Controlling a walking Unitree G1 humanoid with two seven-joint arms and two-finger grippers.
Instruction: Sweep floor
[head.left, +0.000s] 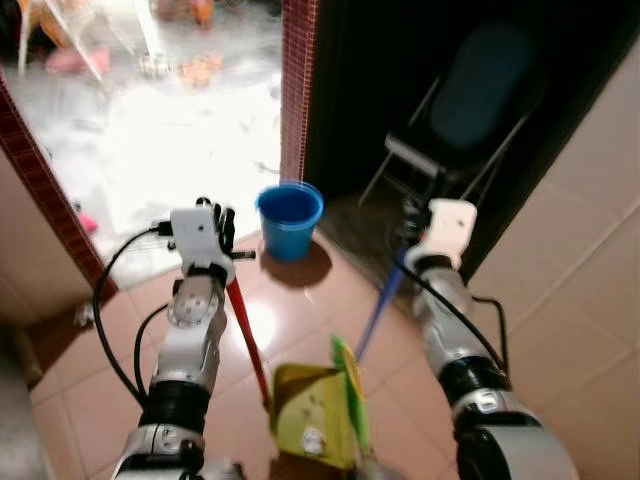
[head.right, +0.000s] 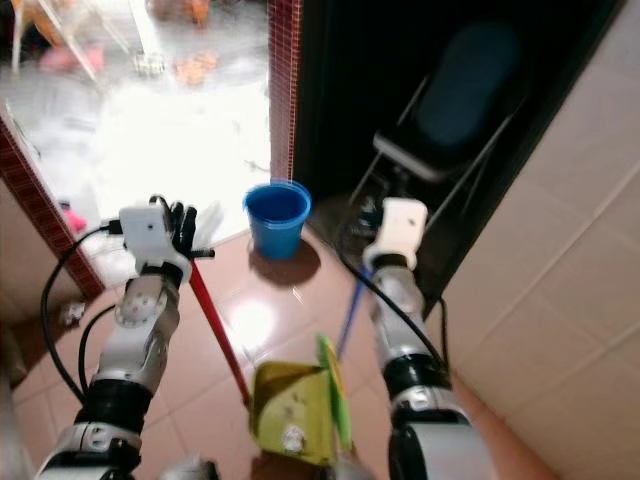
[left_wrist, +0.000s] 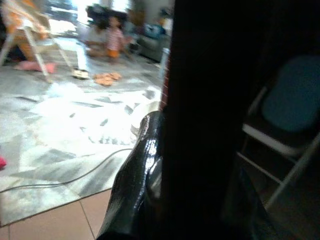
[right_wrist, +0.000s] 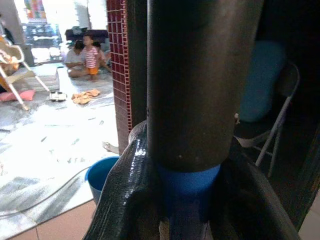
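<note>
- A lived-in home, at a threshold between a tiled area and a bright living space.
- Glossy terracotta floor tiles (head.left: 300, 300) underfoot, pale wall tiles (head.left: 590, 250) at the right, and a pillar of small dark-red tiles (head.left: 297, 90) at the opening.
- A folding chair (head.left: 470, 110) with a dark seat stands in the dim corner, and a blue bucket (head.left: 289, 220) sits on the floor by the pillar.
- Beyond, a marbled pale floor (left_wrist: 65, 115) with slippers (left_wrist: 107, 78) and a pink cushion (left_wrist: 35, 66) left lying about.
- Three people (right_wrist: 85, 57), two seated on that floor and one small figure standing beside, near a sofa-like shape that is too blurred to confirm.
</note>
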